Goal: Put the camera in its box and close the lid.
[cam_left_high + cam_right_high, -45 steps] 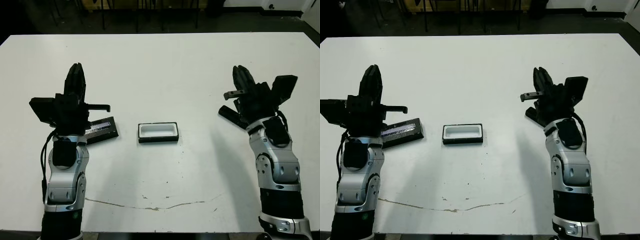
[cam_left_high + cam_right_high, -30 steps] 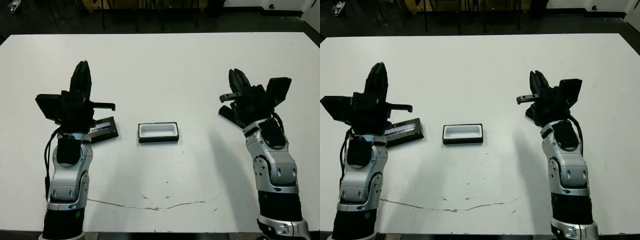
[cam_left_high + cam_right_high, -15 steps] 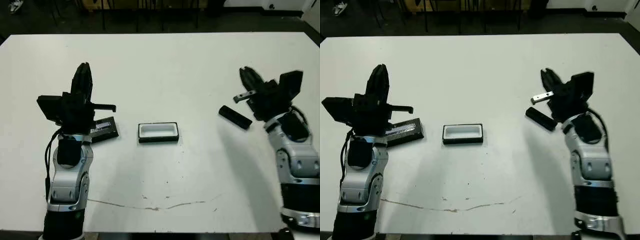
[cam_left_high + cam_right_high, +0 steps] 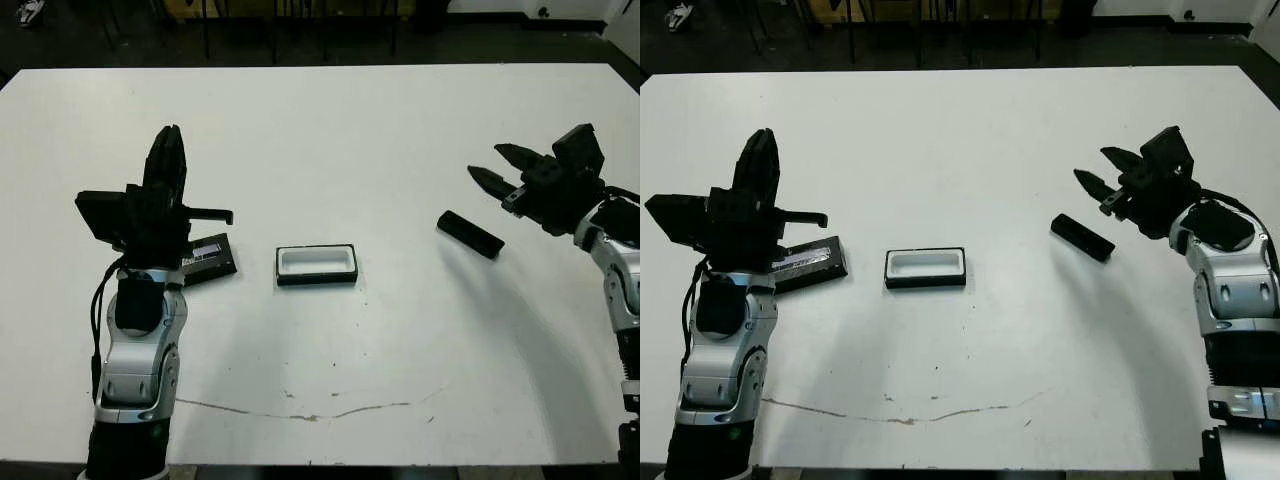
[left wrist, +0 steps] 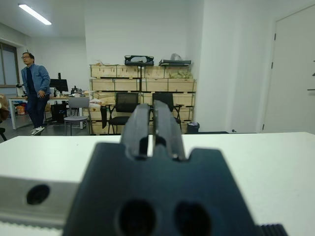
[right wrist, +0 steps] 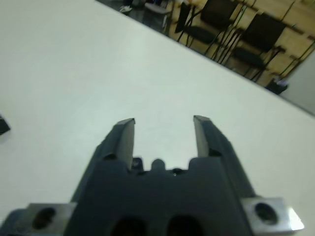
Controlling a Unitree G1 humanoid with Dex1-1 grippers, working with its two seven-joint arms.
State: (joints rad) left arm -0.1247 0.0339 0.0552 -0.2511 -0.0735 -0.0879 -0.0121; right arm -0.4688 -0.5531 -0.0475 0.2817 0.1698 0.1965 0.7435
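Observation:
The camera point(image 4: 470, 234), a slim black bar, lies slanted on the table, right of centre. The box point(image 4: 317, 265), black outside and white-lined, sits open and empty at the centre. The lid point(image 4: 208, 258) with its silvery label lies to the box's left, half hidden behind my left arm. My left gripper point(image 4: 166, 150) points forward above the lid, its fingers point(image 5: 139, 118) shut on nothing. My right gripper point(image 4: 497, 166) hovers just right of and above the camera. It points forward and left, past the camera, open, with nothing between its fingers point(image 6: 124, 129).
A thin brown scratch line point(image 4: 300, 412) runs along the table's near part. Chairs and stacked wooden crates point(image 5: 142, 88) stand beyond the far edge, and a person point(image 5: 35, 98) is far off in the room.
My right arm has swung out to the right, uncovering the camera. Its gripper has turned from pointing forward to pointing forward and left, past the camera, with fingers spread. The left arm has barely moved.

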